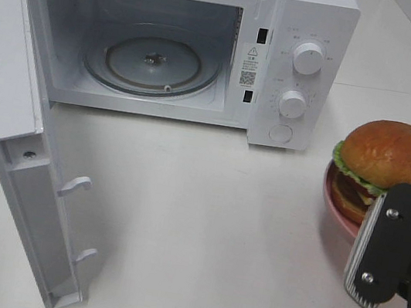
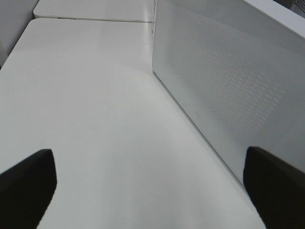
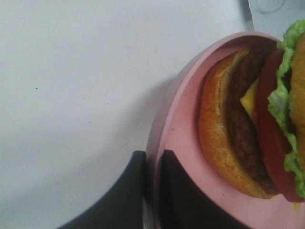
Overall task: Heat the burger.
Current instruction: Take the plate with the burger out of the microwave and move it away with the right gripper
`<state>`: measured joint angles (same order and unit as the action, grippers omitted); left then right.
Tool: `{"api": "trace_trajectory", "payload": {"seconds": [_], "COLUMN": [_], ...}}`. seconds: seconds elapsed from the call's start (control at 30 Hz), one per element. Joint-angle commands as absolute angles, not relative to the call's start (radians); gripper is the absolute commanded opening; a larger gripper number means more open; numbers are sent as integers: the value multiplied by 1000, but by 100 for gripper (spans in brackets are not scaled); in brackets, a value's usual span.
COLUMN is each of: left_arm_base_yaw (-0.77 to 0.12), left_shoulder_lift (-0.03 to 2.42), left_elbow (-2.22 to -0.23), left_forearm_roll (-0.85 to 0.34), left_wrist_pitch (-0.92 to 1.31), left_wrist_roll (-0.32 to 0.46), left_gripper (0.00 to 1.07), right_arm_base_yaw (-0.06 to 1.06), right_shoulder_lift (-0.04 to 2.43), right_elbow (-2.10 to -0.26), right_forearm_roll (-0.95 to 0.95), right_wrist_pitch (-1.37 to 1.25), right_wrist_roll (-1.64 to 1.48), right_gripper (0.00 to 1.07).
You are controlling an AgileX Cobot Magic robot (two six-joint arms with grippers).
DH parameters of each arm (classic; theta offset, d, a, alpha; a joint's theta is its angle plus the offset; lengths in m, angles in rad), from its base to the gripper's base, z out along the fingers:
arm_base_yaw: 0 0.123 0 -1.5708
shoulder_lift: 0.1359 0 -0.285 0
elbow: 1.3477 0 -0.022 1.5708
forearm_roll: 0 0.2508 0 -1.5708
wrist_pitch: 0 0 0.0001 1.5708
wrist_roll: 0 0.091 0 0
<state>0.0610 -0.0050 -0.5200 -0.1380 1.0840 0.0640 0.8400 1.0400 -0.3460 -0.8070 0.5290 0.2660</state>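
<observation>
Altogether one burger, one pink plate and one microwave with its door swung open are counted on the white table. Bare tabletop is left between door and plate. The plate's rim is clamped by the right gripper; the left gripper is spread wide beside the door. A glossy golden bun, lettuce, tomato, cheese and patty are shown on the plate.

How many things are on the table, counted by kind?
Microwave: 1
Burger: 1
Pink plate: 1
Total: 3
</observation>
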Motion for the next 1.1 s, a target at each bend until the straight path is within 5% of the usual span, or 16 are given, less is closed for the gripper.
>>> {"api": "trace_trajectory", "payload": {"seconds": [0.03,0.6,1.1], "left_arm_base_yaw": [63,63,63], "left_shoulder_lift": [-22,-22,-22], "left_elbow": [-519,-519,-519], "left_forearm_roll": [-142,-142,-142], "left_wrist_pitch": [1073,1073,1073], "left_wrist_roll": [58,58,58], "left_gripper": [100,100,100], "right_arm_base_yaw": [840,840,840], "right_shoulder_lift": [1026,1035,1332], "right_elbow": [-366,-365,-365], "right_forearm_roll": [-917,-1030,-1120], "right_wrist_pitch": [577,803,794], "right_wrist_roll": [446,861,1257], "right_gripper": [0,0,0]}}
